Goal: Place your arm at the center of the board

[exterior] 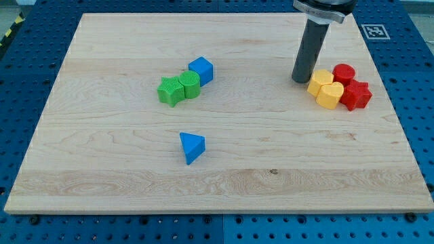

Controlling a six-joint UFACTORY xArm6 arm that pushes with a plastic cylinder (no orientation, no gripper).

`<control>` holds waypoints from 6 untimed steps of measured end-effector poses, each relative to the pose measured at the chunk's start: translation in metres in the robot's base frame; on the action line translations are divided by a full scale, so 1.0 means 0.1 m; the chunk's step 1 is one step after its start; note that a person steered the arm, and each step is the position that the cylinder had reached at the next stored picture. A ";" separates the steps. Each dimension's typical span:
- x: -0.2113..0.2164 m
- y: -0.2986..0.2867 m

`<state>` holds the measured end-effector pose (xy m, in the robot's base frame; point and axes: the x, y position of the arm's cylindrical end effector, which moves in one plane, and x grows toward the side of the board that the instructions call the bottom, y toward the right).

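My tip (300, 80) rests on the wooden board (102, 156) at the view's upper right, just left of a yellow block (320, 80) and touching or nearly touching it. A second yellow block (330, 95) sits below that one. A red cylinder (344, 72) and a red star block (357, 95) lie to their right. Left of centre sit a green star block (171, 90), a green cylinder-like block (190, 84) and a blue cube (201, 69) in a diagonal row. A blue triangle block (191, 147) lies below them, near the middle.
The board lies on a blue perforated table (20, 81). A white fiducial tag (375, 31) sits off the board's upper right corner. The arm's dark collar (324, 9) shows at the view's top.
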<state>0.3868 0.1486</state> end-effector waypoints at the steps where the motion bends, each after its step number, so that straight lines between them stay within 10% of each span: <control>1: 0.00 -0.01; 6: 0.00 -0.25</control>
